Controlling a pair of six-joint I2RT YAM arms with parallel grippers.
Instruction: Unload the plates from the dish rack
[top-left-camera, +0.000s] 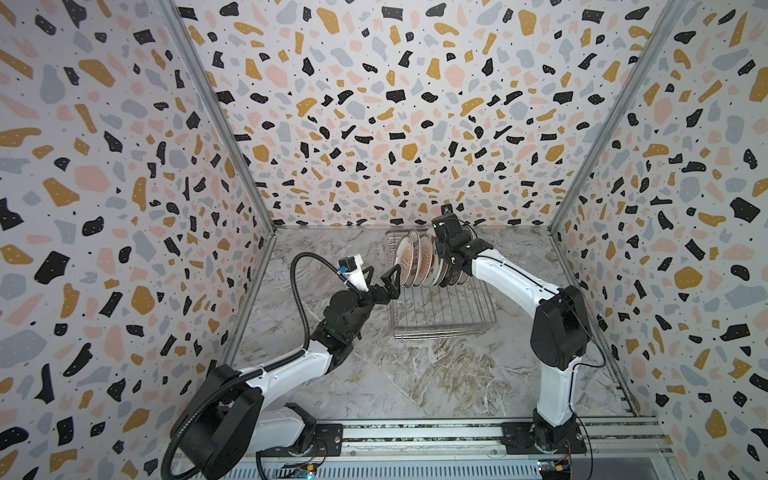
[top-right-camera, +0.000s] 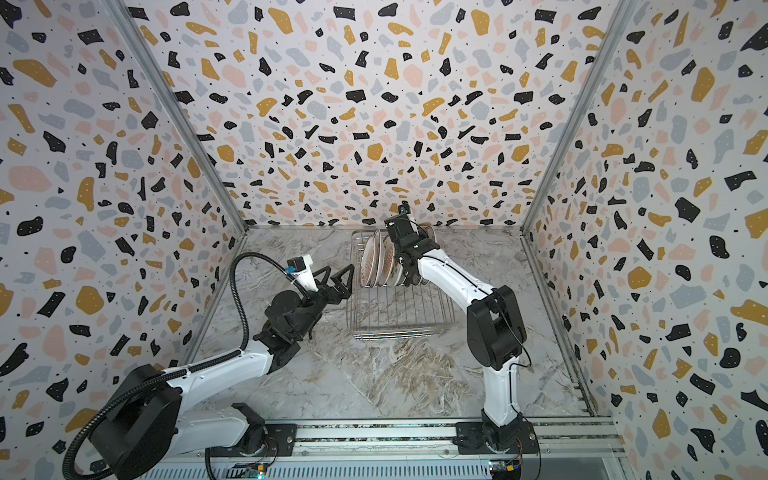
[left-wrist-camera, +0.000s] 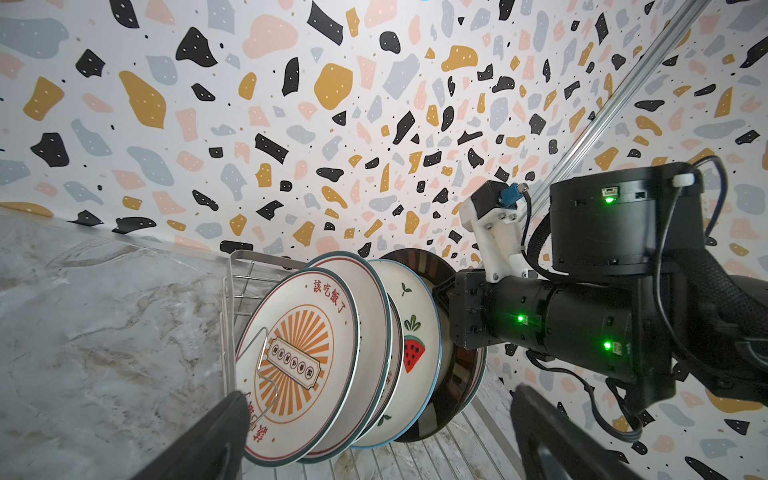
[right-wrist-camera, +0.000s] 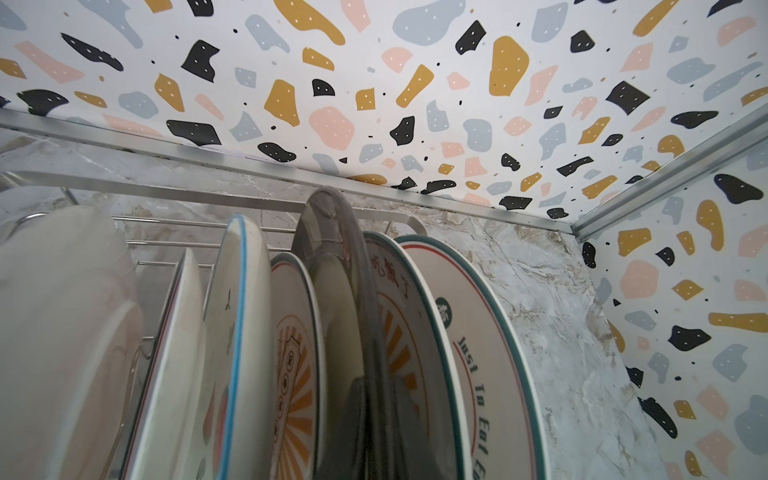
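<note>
Plates (top-left-camera: 411, 259) upright in rack (top-left-camera: 444, 316); right gripper (right-wrist-camera: 374, 401) pinching dark plate (right-wrist-camera: 328, 232); left gripper (top-left-camera: 379, 279) gapes, empty.

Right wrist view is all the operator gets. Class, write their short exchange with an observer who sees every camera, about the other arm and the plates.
Operator: My right gripper is shut on the dark plate. Where's the left gripper?
Observer: It hovers open beside the dish rack, facing the front plate.
Operator: What's printed on that plate?
Observer: An orange sunburst with red characters.
</note>
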